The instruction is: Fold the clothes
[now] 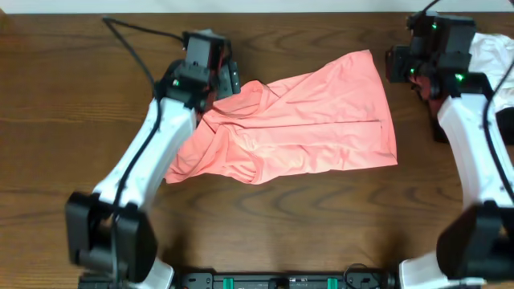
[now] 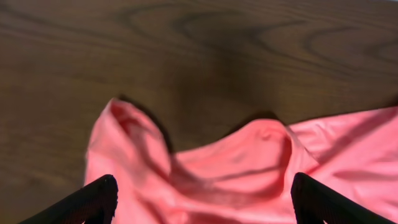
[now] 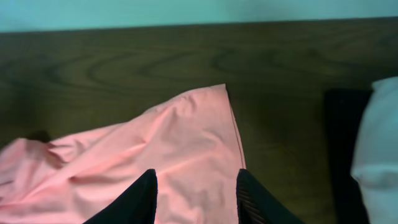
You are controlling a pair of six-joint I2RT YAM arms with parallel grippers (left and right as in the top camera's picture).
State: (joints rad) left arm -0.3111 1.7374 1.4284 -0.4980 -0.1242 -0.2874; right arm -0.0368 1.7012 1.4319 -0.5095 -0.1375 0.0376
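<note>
A coral-pink garment [image 1: 305, 120] lies crumpled and partly spread on the wooden table. My left gripper [image 1: 223, 80] is at its far left bunched edge. In the left wrist view its jaws [image 2: 202, 190] are wide open, with rumpled pink cloth [image 2: 249, 168] between and under them. My right gripper [image 1: 399, 66] is by the garment's far right corner. In the right wrist view its jaws [image 3: 196, 183] are open over the pink cloth [image 3: 174, 143] near its hemmed right edge. I see no cloth gripped by either gripper.
A white cloth [image 1: 491, 54] lies at the table's far right, behind my right arm; it also shows in the right wrist view [image 3: 379, 137], next to a dark object [image 3: 339, 124]. Black cables [image 1: 128, 36] hang from my arms, above the table [image 1: 80, 96].
</note>
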